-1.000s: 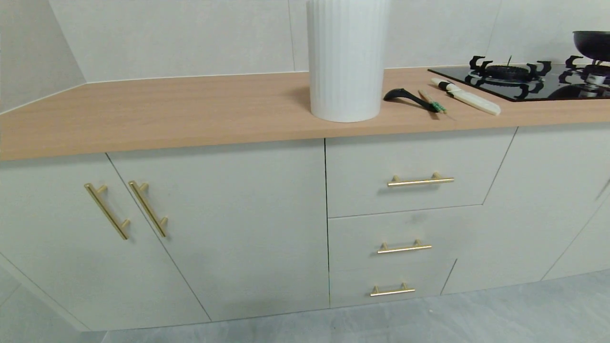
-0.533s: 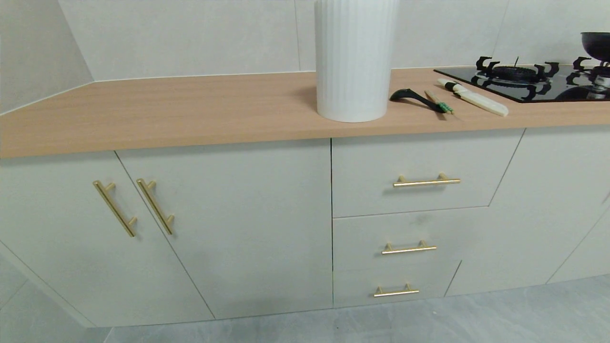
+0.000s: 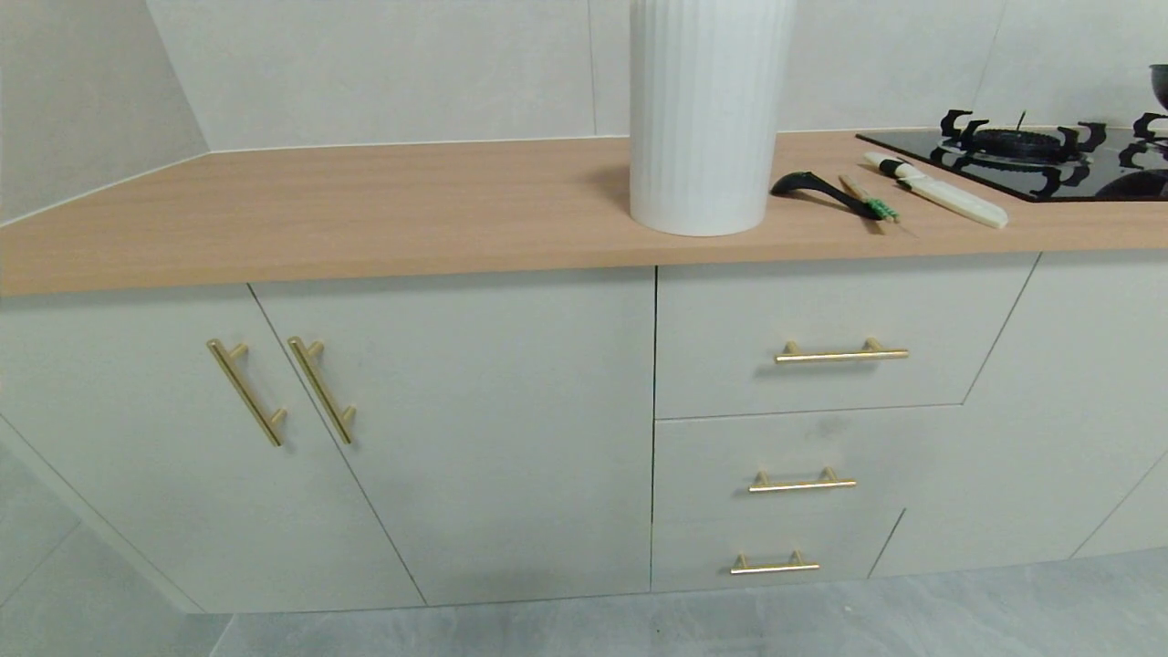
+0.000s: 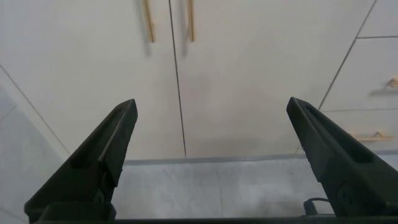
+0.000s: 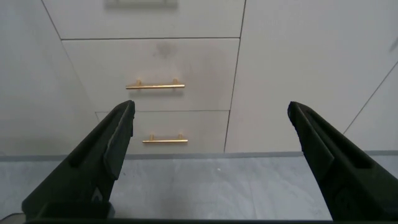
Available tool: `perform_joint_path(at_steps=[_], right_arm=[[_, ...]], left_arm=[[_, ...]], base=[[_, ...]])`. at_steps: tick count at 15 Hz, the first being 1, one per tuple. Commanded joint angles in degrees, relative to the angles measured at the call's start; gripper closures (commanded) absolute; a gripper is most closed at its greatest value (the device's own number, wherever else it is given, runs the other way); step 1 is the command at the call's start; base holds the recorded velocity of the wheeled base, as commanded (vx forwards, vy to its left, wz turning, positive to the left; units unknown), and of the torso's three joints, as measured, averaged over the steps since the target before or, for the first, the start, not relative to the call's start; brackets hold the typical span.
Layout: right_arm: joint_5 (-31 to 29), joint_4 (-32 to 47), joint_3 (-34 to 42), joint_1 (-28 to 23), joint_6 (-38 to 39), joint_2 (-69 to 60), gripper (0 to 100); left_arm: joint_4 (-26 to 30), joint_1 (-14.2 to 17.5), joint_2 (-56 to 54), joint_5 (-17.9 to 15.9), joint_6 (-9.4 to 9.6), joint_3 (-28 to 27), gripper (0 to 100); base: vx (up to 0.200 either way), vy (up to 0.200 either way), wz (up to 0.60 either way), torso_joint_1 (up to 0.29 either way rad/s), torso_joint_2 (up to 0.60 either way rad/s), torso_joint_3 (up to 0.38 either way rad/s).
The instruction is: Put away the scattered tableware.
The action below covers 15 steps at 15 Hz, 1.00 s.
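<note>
On the wooden counter (image 3: 365, 210) stands a tall white ribbed holder (image 3: 707, 114). Right of it lie a black ladle (image 3: 817, 191), chopsticks with green ends (image 3: 871, 201) and a cream-bladed knife (image 3: 940, 190). My left gripper (image 4: 208, 115) hangs open low in front of the double cabinet doors (image 4: 177, 74), nothing between its fingers. My right gripper (image 5: 208, 118) is open too, facing the lower drawers (image 5: 155, 71) and the floor.
A black gas hob (image 3: 1040, 155) sits at the counter's right end. Below are two doors with gold handles (image 3: 283, 392) and three drawers with gold pulls (image 3: 839, 354). Grey tiled floor (image 3: 639, 630) runs along the cabinet base.
The whole head view has shifted, so everything sits further right in the picture; the camera moved. The utensils and the holder keep their places on the counter.
</note>
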Motion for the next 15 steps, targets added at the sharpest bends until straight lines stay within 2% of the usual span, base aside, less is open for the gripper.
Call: perform_joint_path(at_steps=[1, 7, 9, 11, 15], right_arm=[[0.0, 0.0, 0.0, 0.0, 0.0, 0.1, 0], [0.1, -0.2, -0.1, 0.0, -0.5, 0.0, 0], [2.2, -1.7, -6.9, 0.6, 2.9, 1.5, 0], [2.7, -1.7, -8.1, 2.1, 3.3, 7.0, 0], [3.1, -1.7, -10.7, 5.9, 2.4, 27.2, 0]], left_arm=[[0.0, 0.0, 0.1, 0.0, 0.05, 0.0, 0], [0.0, 0.0, 0.1, 0.0, 0.05, 0.0, 0], [0.1, 0.0, 0.1, 0.0, 0.05, 0.0, 0], [0.0, 0.0, 0.1, 0.0, 0.05, 0.0, 0], [0.0, 0.0, 0.1, 0.0, 0.05, 0.0, 0]], base=[[0.0, 0.0, 0.0, 0.0, 0.0, 0.0], [0.0, 0.0, 0.0, 0.0, 0.0, 0.0], [0.0, 0.0, 0.0, 0.0, 0.0, 0.0], [0.0, 0.0, 0.0, 0.0, 0.0, 0.0], [0.0, 0.0, 0.0, 0.0, 0.0, 0.0]])
